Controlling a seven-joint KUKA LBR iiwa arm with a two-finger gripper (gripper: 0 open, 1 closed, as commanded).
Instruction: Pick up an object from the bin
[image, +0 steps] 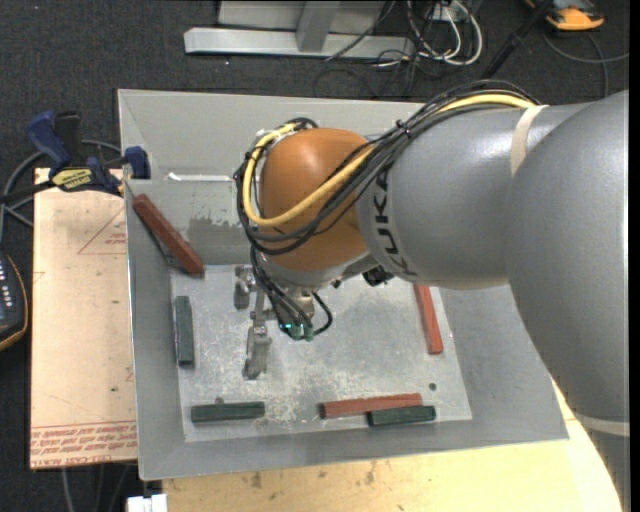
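Observation:
My gripper (257, 355) hangs below the orange wrist cover, low over the bare floor in the middle left of the bin. It is over no thing. A grey-green bar (183, 330) lies upright in the view a little to its left. A dark green bar (228, 410) lies crosswise just below it, near the front wall. Neither bar touches the gripper.
A red-brown bar (166, 235) leans against the left wall at the back. Along the front lie a red bar (370, 405) and a short dark green bar (401, 416), side by side. Another red bar (430, 319) lies on the right.

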